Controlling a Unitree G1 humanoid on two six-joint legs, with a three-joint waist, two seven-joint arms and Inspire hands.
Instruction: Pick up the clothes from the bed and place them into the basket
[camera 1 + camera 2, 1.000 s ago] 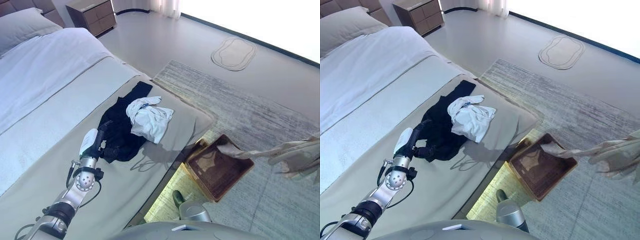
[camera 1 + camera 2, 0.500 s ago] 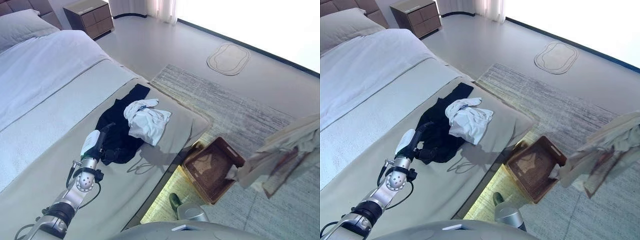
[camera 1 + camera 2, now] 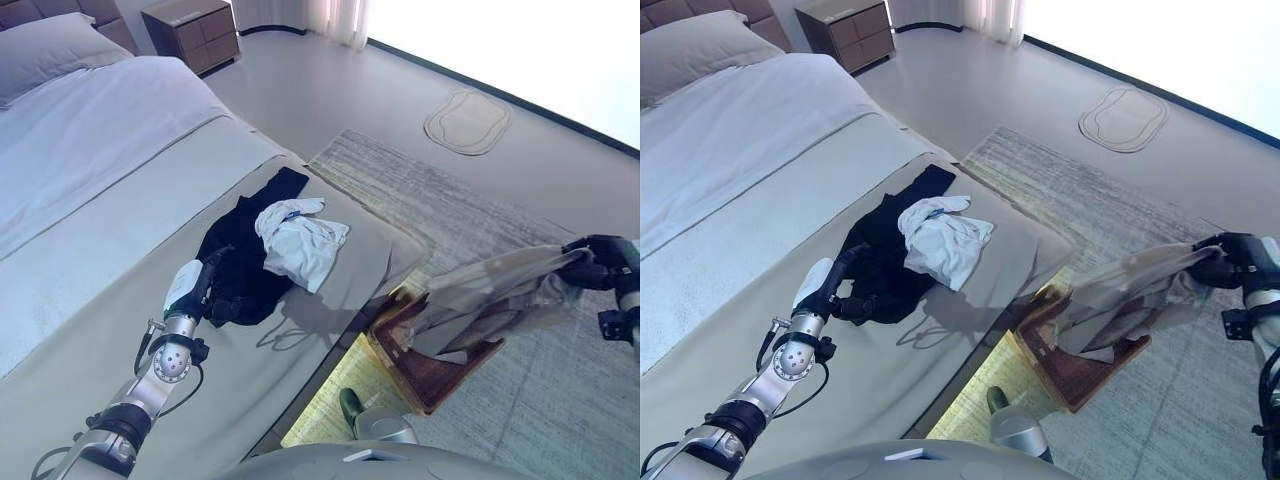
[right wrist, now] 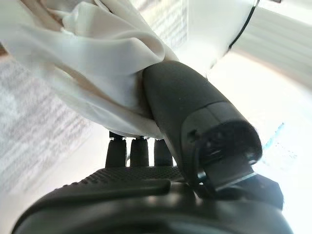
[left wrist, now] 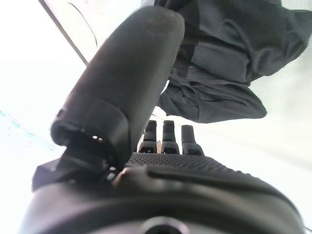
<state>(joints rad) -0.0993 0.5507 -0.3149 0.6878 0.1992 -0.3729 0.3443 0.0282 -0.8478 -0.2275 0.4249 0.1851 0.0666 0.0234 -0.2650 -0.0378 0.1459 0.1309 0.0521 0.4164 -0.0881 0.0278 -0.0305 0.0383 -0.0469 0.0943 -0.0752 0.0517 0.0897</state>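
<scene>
At three o'clock in the head views, the right hand (image 3: 598, 262) is out over the grey rug (image 3: 520, 225), its fingers and thumb curled round one end of a pale beige garment (image 3: 490, 295). That cloth stretches from the hand towards nine o'clock and sags down into the brown wicker basket (image 3: 450, 378), which stands on the floor just beside the corner of the bed (image 3: 110, 280). The right wrist view shows the thumb (image 4: 195, 109) pressed against bunched pale cloth, the fingers below it.

Toward eight o'clock, the left hand (image 3: 192, 292) hovers above the bed's grey cover, over the near edge of a black garment (image 3: 240, 255). In the left wrist view its fingers (image 5: 168, 136) are straight and relaxed, gripping nothing, with the dark cloth just past them. A white garment (image 3: 300, 240) lies crumpled on the black one, overlapping its right side.

At eleven o'clock a pillow (image 3: 50, 45) lies at the head of the bed, and a wooden nightstand (image 3: 190, 30) stands at eleven o'clock. A pale oval mat (image 3: 467, 122) lies on the floor at one o'clock.
</scene>
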